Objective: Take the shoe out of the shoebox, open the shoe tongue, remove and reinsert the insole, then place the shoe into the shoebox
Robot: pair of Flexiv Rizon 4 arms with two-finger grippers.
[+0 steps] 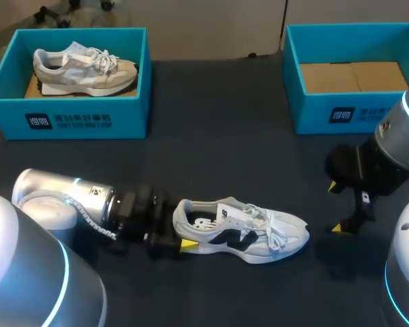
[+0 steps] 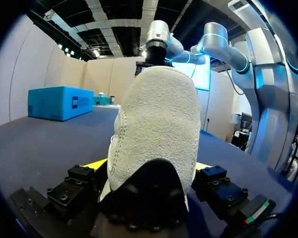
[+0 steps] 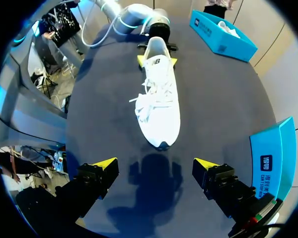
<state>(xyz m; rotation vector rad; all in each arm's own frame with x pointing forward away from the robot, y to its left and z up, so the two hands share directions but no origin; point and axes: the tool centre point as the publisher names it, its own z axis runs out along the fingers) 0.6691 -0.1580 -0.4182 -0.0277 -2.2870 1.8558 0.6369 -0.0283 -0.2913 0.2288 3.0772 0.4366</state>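
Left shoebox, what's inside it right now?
A pale grey-and-cream sneaker sits in the left shoebox on its brown cardboard floor. The box's near wall hides the sole's lower edge, and whatever is under the sneaker is covered.

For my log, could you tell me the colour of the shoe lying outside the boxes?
The shoe is white with a black side logo; clearest in head view.
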